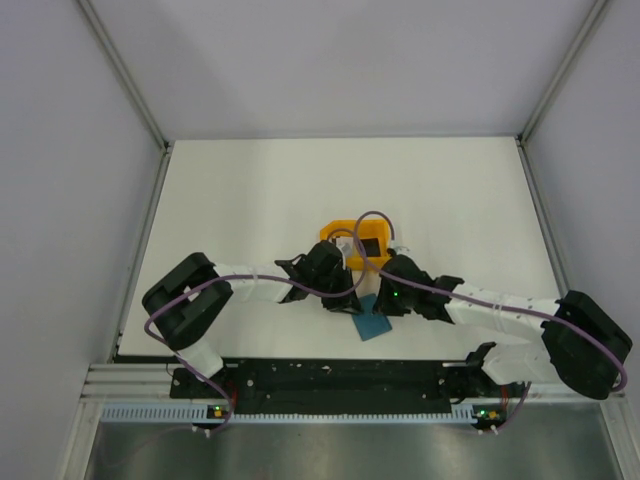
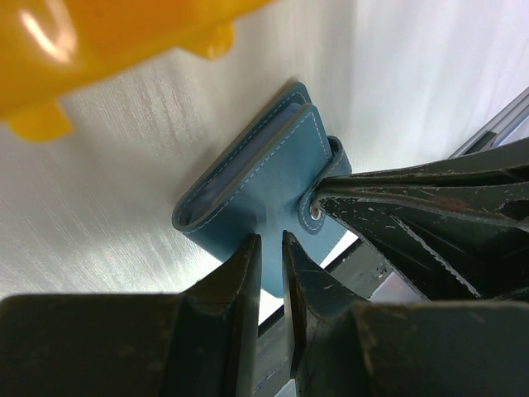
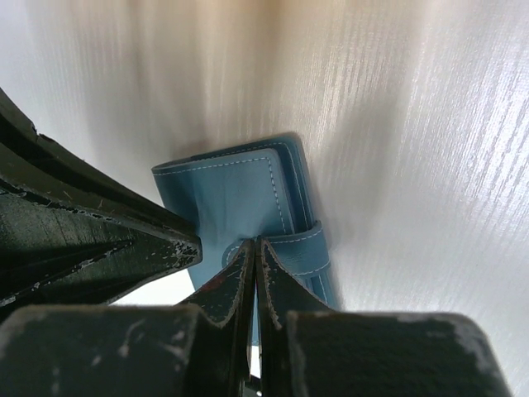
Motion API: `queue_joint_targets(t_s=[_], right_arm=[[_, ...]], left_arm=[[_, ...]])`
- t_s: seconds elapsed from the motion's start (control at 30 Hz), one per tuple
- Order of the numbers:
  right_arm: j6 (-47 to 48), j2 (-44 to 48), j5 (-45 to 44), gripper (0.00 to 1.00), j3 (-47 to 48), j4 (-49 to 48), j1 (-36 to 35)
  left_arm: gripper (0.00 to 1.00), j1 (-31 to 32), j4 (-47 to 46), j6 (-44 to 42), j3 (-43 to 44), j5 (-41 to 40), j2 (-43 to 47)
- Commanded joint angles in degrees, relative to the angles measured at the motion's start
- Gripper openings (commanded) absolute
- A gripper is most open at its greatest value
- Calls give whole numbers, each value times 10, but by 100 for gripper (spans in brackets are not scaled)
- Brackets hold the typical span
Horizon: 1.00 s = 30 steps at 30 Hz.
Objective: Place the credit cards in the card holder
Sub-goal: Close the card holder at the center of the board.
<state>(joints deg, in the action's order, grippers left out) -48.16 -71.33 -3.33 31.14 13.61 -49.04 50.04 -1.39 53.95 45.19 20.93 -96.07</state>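
Observation:
The teal-blue card holder [image 1: 375,325] lies folded on the white table, just in front of the orange tray. In the left wrist view the card holder [image 2: 256,178] has its near edge between my left gripper's [image 2: 270,248] narrowly parted fingers, which are not yet shut on it. My right gripper [image 3: 254,244] is shut, its tips pinched on the snap strap [image 3: 302,248] of the card holder [image 3: 227,198]. The right fingers [image 2: 388,194] enter the left wrist view from the right. One dark credit card [image 1: 371,245] lies in the tray; other cards are hidden.
The orange open-topped tray [image 1: 335,235] stands just behind both grippers, and its wall [image 2: 99,41] fills the top left of the left wrist view. A purple cable [image 1: 375,215] arches over it. The arms' base rail [image 1: 320,385] runs along the near edge.

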Motion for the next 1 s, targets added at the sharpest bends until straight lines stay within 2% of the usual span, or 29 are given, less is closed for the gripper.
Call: queue_joint_targets(t_s=[0.0,0.23,0.4,0.63,0.77,0.97], right_arm=[[-24,-7,-33,0,-14,14,-29],[-79,-19,-104,0,-18,33,-89],[-183,-25,-213,0,-34,68,-158],[-377,-117,-299,0,-42,111,-252],[-424,-179,-286,0,-42,111,-266],[-444,-150,-280,0,-71,102,-266]], left_arm=[[21,2,-12,1,11,-14,3],[21,2,-15,4,10,-14,3],[21,2,-24,13,5,-14,3],[21,2,-51,47,-21,-14,11],[20,2,-54,57,-43,-38,40],[17,1,-42,54,-73,-76,98]])
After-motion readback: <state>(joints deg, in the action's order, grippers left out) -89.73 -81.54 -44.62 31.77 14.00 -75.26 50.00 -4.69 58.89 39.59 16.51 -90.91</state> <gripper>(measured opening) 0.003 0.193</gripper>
